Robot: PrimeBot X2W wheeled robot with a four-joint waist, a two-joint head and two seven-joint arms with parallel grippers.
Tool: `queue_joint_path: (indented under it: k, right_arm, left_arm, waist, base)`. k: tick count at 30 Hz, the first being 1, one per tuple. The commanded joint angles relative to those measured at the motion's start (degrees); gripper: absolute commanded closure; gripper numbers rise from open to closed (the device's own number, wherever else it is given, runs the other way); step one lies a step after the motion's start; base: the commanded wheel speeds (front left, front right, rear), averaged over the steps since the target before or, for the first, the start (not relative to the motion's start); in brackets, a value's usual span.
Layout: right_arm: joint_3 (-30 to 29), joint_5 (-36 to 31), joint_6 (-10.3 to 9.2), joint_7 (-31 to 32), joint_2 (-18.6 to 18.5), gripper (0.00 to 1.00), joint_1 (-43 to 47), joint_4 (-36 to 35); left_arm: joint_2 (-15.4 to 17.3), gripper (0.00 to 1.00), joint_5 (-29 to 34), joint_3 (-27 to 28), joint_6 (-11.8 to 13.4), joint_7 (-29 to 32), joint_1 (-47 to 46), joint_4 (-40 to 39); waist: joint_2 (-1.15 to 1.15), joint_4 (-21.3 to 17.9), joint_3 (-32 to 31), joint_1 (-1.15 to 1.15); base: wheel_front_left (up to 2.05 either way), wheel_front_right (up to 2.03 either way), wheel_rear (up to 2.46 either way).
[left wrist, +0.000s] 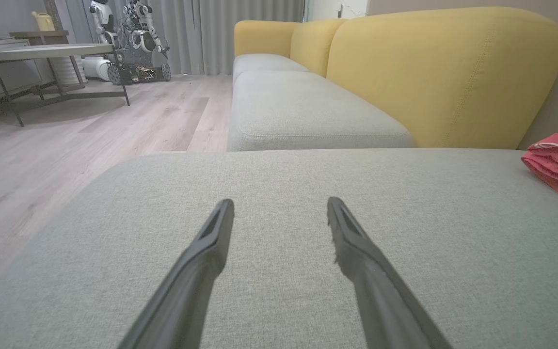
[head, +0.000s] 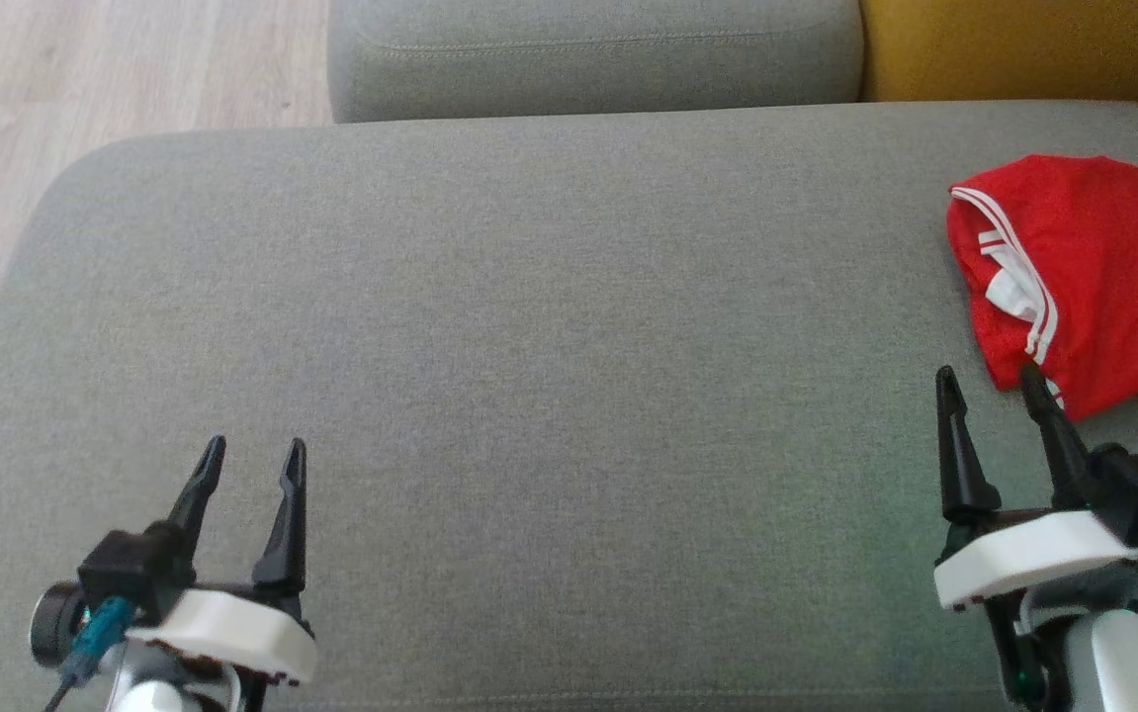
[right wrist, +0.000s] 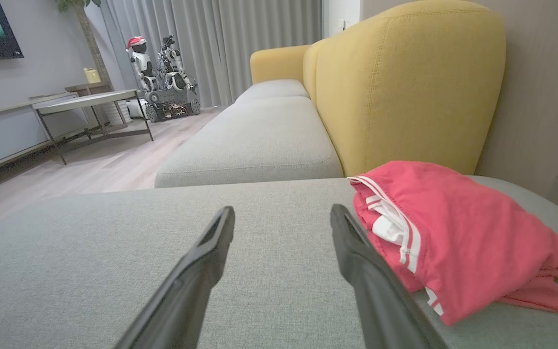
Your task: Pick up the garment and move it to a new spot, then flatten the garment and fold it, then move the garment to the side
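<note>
Red w/ white stripes: seeing garment [head: 1083,277] lying bunched at rt end of grey sofa cushion [head: 529,297], just beside right tool [head: 987,373]. Holding both tools spread apart, gripping nothing; keeping left tool [head: 255,444] well apart from cloth. Risking, prob.: pinching top layer only, then dragging or dropping; nudging cloth toward cushion edge.
</note>
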Motion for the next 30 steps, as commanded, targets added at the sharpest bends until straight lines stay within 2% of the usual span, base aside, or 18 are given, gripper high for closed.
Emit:
queue_joint_path:
  k: [1,3,30]
  right_arm:
    - [0.0,0.0,0.0,0.0,0.0,1.0,0.0,0.2]
    - [0.1,0.0,0.0,0.0,0.1,1.0,0.3,2.1]
    - [-0.8,17.6,-0.01,1.6,0.0,1.0,-1.0,3.9]
  left_arm:
    - [-0.1,1.0,0.0,0.0,0.0,0.0,0.0,0.1]
    - [-0.5,1.0,0.0,-0.1,0.0,0.1,0.3,2.0]
    - [-2.0,1.0,-16.5,3.1,-1.5,4.1,-1.6,3.0]
  waist:
    - [0.0,0.0,0.0,0.0]
    - [0.0,0.0,0.0,0.0]
    - [0.0,-0.5,-0.4,0.0]
  base:
    - [0.0,0.0,0.0]
    - [0.0,0.0,0.0]
    - [0.0,0.0,0.0]
